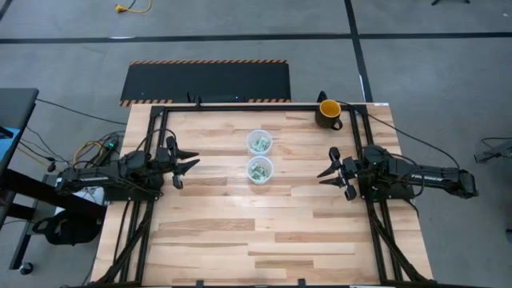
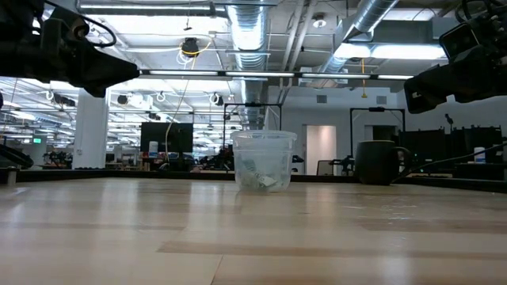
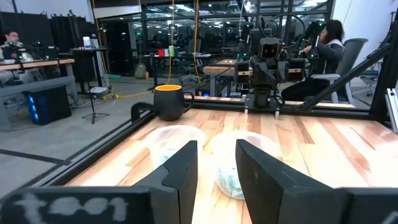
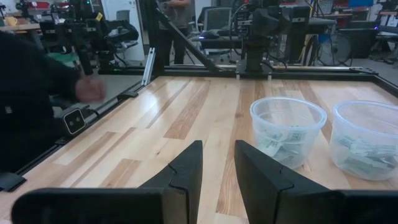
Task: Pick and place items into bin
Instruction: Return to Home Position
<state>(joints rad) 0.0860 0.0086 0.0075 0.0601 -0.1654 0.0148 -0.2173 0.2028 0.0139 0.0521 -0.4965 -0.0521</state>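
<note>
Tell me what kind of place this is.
Probably a robotics lab in an open industrial workspace: bare ceiling ducts, a hazard-striped floor mat beside the wooden table, a person seated at a workstation. The left gripper and right gripper wait at the table's sides.

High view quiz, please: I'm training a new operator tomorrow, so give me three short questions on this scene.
1. True or false: the dark mug stands between the two transparent bins.
2. What lies in both bins?
3. The left claw and right claw are: A) gripping packets; B) empty, either side of the bins; C) inside a bin.
Key: 1 false; 2 green packets; 3 B.
</note>
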